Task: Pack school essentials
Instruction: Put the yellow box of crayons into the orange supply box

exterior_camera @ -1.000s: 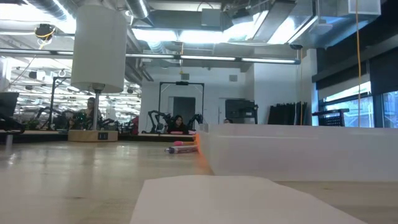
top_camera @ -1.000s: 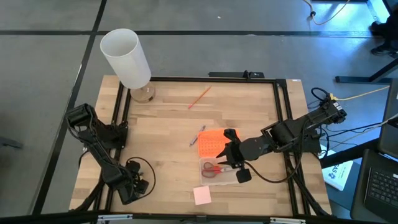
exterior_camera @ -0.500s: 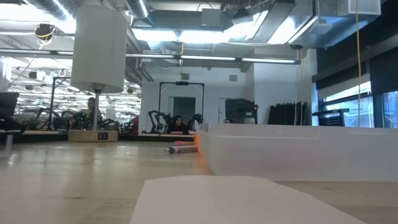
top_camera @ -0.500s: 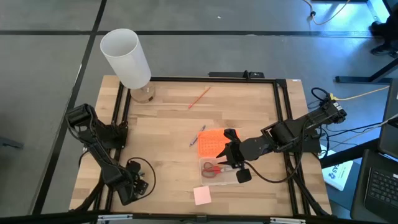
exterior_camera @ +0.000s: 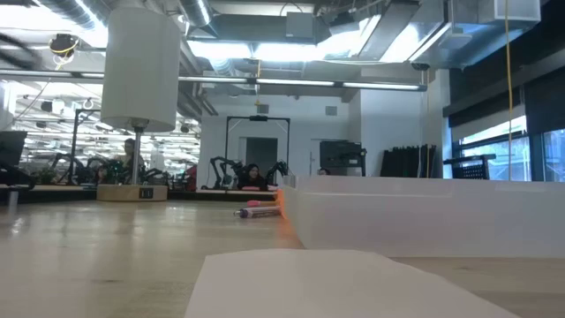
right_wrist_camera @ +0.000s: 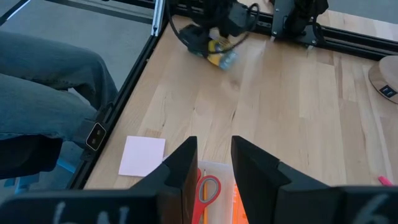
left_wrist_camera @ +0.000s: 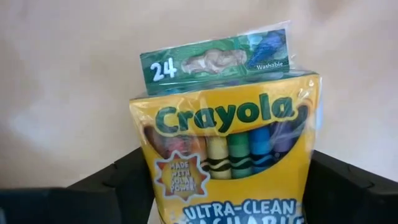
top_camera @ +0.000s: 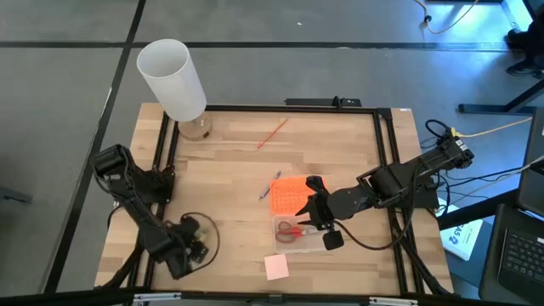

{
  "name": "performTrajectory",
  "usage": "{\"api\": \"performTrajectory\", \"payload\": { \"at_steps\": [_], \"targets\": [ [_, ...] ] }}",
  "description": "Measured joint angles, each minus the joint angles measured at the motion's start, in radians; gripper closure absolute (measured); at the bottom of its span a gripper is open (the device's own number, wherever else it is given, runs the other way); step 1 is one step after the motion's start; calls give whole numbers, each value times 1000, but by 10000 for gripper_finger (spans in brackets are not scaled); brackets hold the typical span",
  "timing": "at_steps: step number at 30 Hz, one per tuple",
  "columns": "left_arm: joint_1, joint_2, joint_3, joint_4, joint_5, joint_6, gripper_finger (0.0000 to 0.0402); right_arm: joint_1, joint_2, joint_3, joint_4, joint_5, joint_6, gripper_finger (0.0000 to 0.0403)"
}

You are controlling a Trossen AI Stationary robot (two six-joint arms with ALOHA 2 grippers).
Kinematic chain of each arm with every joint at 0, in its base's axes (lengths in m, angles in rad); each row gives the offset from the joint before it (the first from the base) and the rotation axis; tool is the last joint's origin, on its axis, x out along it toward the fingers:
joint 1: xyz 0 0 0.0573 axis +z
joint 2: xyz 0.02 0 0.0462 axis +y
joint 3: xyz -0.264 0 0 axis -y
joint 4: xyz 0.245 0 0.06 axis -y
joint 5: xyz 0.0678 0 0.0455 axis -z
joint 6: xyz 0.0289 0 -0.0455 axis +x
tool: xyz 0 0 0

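My left gripper (left_wrist_camera: pixel 231 177), near the table's near-left corner (top_camera: pixel 190 242), is closing on the green-and-yellow crayon box (left_wrist_camera: pixel 227 137). My right gripper (right_wrist_camera: pixel 214 163) hovers over the clear plastic box (top_camera: pixel 299 231), fingers a narrow gap apart with nothing between them. The red-handled scissors (top_camera: pixel 291 229) lie inside that box. The pink sticky-note pad (top_camera: pixel 275 267) lies flat near the table's near edge. The blue-grey pen (top_camera: pixel 269 187) lies by the orange lid (top_camera: pixel 287 195). A thin red pencil (top_camera: pixel 273 133) lies toward the far edge. My left gripper has the crayon box between its two fingers, one on each narrow side of the box's lower half (left_wrist_camera: pixel 144 186). The printed front faces the wrist camera and the open flap (left_wrist_camera: pixel 214 62) points away from the fingers. Whether the box is clear of the table I cannot tell.
A tall white cylinder (top_camera: pixel 172 79) stands at the far-left corner. The orange lid lies beside the clear box. Bare wood spans the table's middle and far half (top_camera: pixel 238 161). A black frame (top_camera: pixel 161 161) rims the table. A person's legs (right_wrist_camera: pixel 43 93) show beyond the near edge.
My left gripper, with the crayon box in it, has shifted a little toward the table's far edge, and its cable loop has swung out to the right. The right arm and the other things have stayed where they were.
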Motion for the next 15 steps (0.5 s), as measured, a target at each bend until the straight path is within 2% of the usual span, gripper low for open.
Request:
{"api": "performTrajectory", "payload": {
  "at_steps": [2, 5, 15],
  "targets": [
    [7, 0, 11, 2, -39, 21, 105, 0, 0, 0, 0, 0, 0, 302],
    [23, -1, 22, 4, -23, 70, 113, 0, -1, 0, 0, 0, 0, 302],
    [130, -5, 98, -32, -93, 300, 119, 0, -1, 0, 0, 0, 0, 302]
  ]
}}
